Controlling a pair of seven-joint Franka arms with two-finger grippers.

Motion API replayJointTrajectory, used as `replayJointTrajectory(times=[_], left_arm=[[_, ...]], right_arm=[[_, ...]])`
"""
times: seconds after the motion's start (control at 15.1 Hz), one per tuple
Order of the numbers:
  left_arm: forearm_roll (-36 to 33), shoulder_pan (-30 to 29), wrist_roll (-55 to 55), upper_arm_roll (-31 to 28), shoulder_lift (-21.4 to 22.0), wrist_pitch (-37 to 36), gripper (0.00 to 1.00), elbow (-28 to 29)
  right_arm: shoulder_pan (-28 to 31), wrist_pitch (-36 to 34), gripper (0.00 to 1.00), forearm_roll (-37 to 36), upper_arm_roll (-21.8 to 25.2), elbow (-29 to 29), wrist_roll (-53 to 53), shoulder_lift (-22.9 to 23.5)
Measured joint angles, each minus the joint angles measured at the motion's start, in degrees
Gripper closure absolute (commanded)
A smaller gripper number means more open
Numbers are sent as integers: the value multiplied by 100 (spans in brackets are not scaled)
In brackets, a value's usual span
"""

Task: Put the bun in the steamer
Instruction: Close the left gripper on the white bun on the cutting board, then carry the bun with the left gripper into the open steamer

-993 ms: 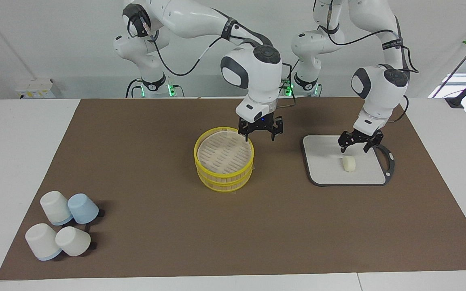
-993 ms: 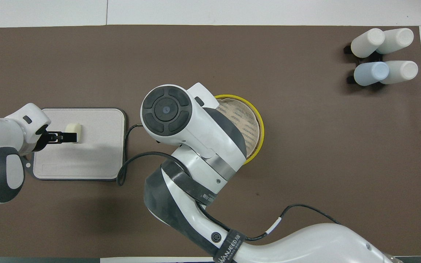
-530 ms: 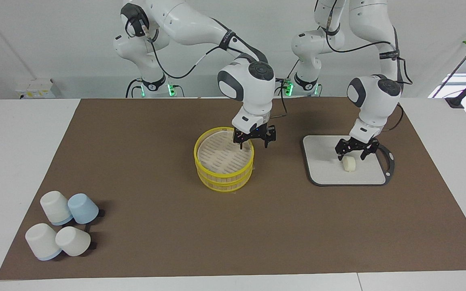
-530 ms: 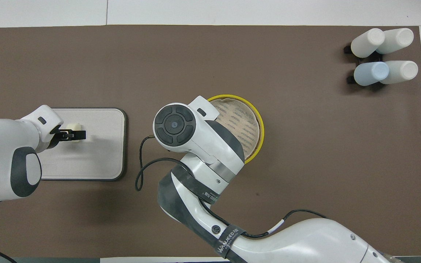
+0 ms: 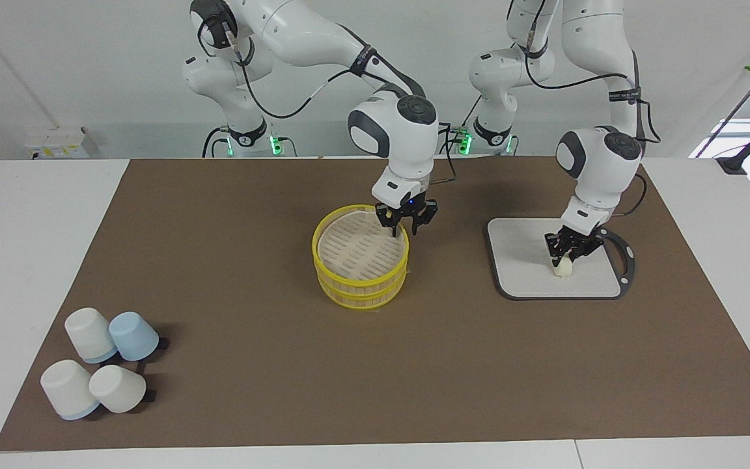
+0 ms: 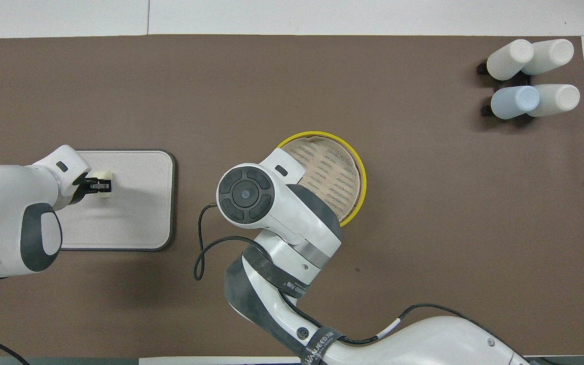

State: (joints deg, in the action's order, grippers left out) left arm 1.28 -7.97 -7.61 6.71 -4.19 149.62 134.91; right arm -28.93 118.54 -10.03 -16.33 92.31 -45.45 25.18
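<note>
The bun (image 5: 564, 268) lies on the flat grey board (image 5: 523, 262) toward the left arm's end of the table. My left gripper (image 5: 568, 252) is down on the board and shut on the bun, which still rests there; both show in the overhead view, gripper (image 6: 100, 186) and bun (image 6: 105, 176). The steamer (image 5: 362, 287) stands mid-table with its pale slatted top showing (image 6: 362, 177). My right gripper (image 5: 405, 225) is at the steamer's top rim on the side nearer the robots, with its fingers drawn in on that rim. In the overhead view its own wrist hides it.
Several upturned cups (image 5: 98, 368), white and pale blue, lie clustered toward the right arm's end, farther from the robots (image 6: 530, 76). The grey board (image 6: 135, 213) has a black handle loop (image 5: 629, 257). A brown mat (image 5: 284, 391) covers the table.
My left gripper came down over the bun and closed on it. My right gripper dropped to the steamer's near rim and its fingers narrowed there.
</note>
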Motion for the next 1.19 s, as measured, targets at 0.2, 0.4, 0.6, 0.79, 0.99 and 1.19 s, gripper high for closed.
replayJointTrajectory(times=[0.2,0.4,0.6,0.79,0.99,1.19], left_arm=[[0,1,0,2,-3,-37,78,-69],[3,55,84,33,4,-929,77,-603],[6,453,945,65,77,-2219,77,-1482],[6,1177,2253,104,141,-3258,77,-2284],[6,1978,3589,134,136,-3736,77,-2834],[1,2883,4711,155,103,-3734,77,-2943]], right_arm=[[13,66,100,-38,37,-1,131,-7],[13,-60,100,-40,37,-85,162,-13],[32,-818,100,-31,41,-580,425,-70],[339,-1389,100,-28,45,-867,1231,-261],[947,-1795,100,-24,48,-898,2233,-473],[1390,-2227,100,-23,46,-897,2875,-659]])
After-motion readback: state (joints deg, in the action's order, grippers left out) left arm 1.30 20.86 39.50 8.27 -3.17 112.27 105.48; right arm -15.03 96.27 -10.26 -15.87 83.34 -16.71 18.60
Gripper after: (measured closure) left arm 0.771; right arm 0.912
